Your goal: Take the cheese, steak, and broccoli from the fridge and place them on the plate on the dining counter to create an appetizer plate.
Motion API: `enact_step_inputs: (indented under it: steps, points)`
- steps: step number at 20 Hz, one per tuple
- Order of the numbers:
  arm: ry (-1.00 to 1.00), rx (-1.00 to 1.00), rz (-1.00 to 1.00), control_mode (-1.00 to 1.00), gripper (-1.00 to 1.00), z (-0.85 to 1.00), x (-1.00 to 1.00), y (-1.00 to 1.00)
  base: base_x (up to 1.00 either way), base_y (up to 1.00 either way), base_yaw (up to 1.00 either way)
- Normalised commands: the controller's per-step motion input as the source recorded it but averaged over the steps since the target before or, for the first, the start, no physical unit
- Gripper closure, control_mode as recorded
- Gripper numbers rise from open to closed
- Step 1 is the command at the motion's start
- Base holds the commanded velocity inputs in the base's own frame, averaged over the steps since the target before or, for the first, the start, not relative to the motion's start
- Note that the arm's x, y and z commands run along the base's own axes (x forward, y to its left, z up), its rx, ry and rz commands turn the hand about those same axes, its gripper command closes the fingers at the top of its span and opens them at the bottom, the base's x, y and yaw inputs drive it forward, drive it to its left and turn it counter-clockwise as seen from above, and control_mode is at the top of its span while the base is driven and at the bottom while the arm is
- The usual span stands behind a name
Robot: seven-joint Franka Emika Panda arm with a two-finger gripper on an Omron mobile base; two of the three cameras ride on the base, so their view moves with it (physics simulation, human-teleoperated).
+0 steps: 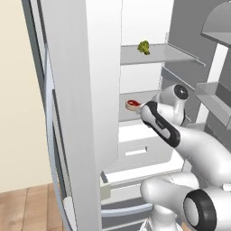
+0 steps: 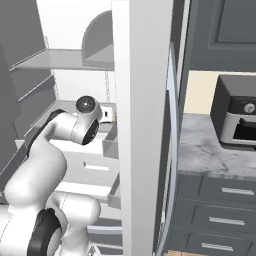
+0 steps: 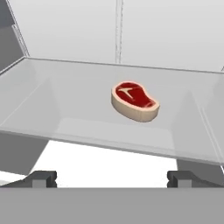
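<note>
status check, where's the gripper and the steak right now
Gripper open, empty, short of the steak. Steak flat on the middle fridge shelf, untouched. Broccoli on the shelf above. Nothing between fingertips and steak.

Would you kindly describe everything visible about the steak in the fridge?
The steak is a raw red oval slab with a pale pinkish-tan fat rim and a white bone mark on top. It lies flat on a translucent shelf inside the fridge, one level below the broccoli. Nothing else touches it.
</note>
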Motion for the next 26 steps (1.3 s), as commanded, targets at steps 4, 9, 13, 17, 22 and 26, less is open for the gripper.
enact_step_inputs:
  steps: [4, 9, 13, 17, 22, 26]
  points:
    - [0.00, 0.00, 0.00, -1.00, -1.00, -0.10, 0.34, -0.08, 0.00, 0.00, 0.00]
    - [0.00, 0.00, 0.00, -1.00, -1.00, -0.10, 0.38, -0.10, 0.00, 0.00, 0.00]
    - [0.00, 0.00, 0.00, -1.00, -1.00, -0.10, 0.28, -0.15, 0.00, 0.00, 0.00]
    - [0.01, 0.00, 0.02, -1.00, -1.00, -0.07, 0.10, -0.16, 0.00, 0.00, 0.00]
    - [0.04, 0.00, 0.06, -1.00, -1.00, -0.01, 0.19, -0.02, 0.00, 0.00, 0.00]
    - [0.06, -0.01, 0.09, -1.00, -1.00, -0.07, 0.10, 0.00, 0.00, 0.00, 0.00]
